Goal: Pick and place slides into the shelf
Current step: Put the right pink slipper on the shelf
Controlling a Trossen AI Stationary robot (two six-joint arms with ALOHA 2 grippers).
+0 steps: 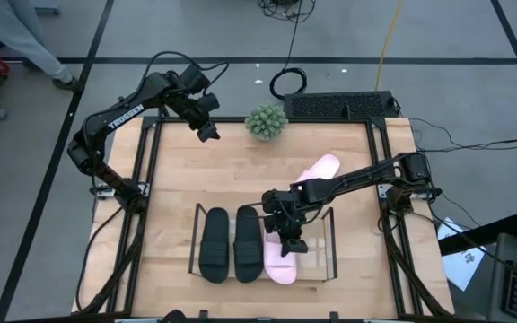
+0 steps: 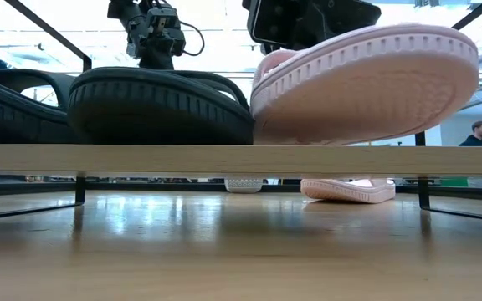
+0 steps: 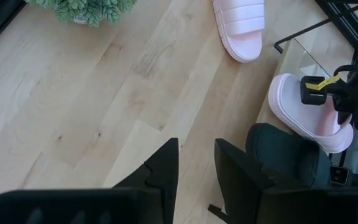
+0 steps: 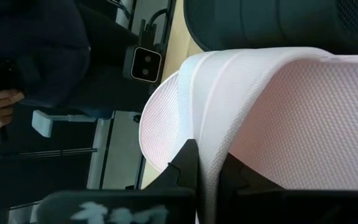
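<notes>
Overhead: right gripper (image 1: 287, 235), arm stretched in from the bench's right edge, pinches the strap of a pink slide (image 1: 279, 262) on the shelf (image 1: 333, 235) beside two black slides (image 1: 230, 242). A second pink slide (image 1: 319, 170) lies behind the shelf. Left arm, lettered TROSSEN, holds its left gripper (image 1: 208, 131) near the back edge, by a plant (image 1: 266, 121).

Left wrist view: its fingers (image 3: 166, 168) stand narrowly apart, empty.

Wooden table (image 1: 169, 170) with shelf (image 1: 330, 242), potted plant (image 1: 266, 122), two pink slides (image 1: 319, 170).
</notes>
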